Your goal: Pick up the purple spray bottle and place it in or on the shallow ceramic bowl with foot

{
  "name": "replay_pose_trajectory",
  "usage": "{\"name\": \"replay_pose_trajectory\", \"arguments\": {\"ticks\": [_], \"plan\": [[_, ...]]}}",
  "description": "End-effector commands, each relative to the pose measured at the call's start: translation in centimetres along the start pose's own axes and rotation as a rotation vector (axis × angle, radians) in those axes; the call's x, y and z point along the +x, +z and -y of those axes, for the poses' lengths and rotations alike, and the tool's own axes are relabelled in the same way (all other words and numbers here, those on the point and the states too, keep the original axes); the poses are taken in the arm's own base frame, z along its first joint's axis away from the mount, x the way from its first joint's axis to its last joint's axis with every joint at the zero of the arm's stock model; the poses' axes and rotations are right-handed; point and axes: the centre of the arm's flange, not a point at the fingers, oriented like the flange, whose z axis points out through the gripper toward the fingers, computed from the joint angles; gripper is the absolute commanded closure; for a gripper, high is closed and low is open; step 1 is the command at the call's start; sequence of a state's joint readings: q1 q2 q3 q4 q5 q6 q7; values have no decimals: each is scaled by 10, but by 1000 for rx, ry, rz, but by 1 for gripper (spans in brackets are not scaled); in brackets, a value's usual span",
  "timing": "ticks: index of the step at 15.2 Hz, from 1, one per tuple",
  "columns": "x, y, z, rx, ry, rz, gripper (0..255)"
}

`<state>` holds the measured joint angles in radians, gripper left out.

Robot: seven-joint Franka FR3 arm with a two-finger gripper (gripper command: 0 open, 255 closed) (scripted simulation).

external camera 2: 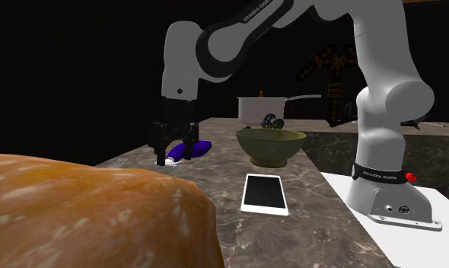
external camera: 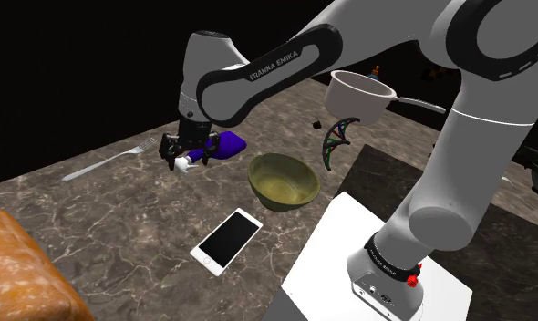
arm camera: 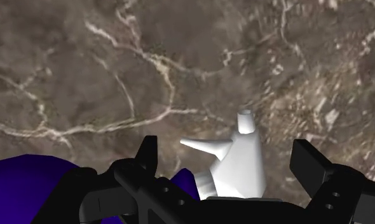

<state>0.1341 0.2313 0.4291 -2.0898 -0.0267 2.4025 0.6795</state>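
The purple spray bottle [external camera: 225, 144] lies on its side on the dark marble counter, its white spray head [external camera: 181, 164] pointing toward the shoulder view's left. My black gripper [external camera: 177, 155] hangs low over that head, open. In the wrist view the white head [arm camera: 240, 162] sits between my two fingers [arm camera: 148, 154] without touching either, and the purple body [arm camera: 27, 184] runs off to one side. The olive-green footed bowl [external camera: 284, 181] stands upright just to the shoulder view's right of the bottle. From the second exterior view, the gripper [external camera 2: 170, 146] covers the bottle's [external camera 2: 199, 148] head end, left of the bowl [external camera 2: 270, 145].
A white-edged phone [external camera: 226, 239] lies in front of the bowl. A fork [external camera: 108, 161] rests to the bottle's left. A white saucepan [external camera: 358, 96] and a small helix-shaped ornament [external camera: 336, 139] stand behind the bowl. A large orange-brown loaf-like object [external camera: 21, 274] occupies the lower left.
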Motion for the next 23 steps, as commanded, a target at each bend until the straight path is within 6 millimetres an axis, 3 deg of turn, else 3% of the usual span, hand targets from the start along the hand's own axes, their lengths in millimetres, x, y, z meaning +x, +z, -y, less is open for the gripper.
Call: {"name": "replay_pose_trajectory", "arguments": {"ticks": [1,3,4,13,23], "plan": [[0,0,0,0,0,0,0],[0,0,0,0,0,0,0],[0,0,0,0,0,0,255],[0,0,0,0,0,0,255],[2,-52,6,0,0,0,255]]}}
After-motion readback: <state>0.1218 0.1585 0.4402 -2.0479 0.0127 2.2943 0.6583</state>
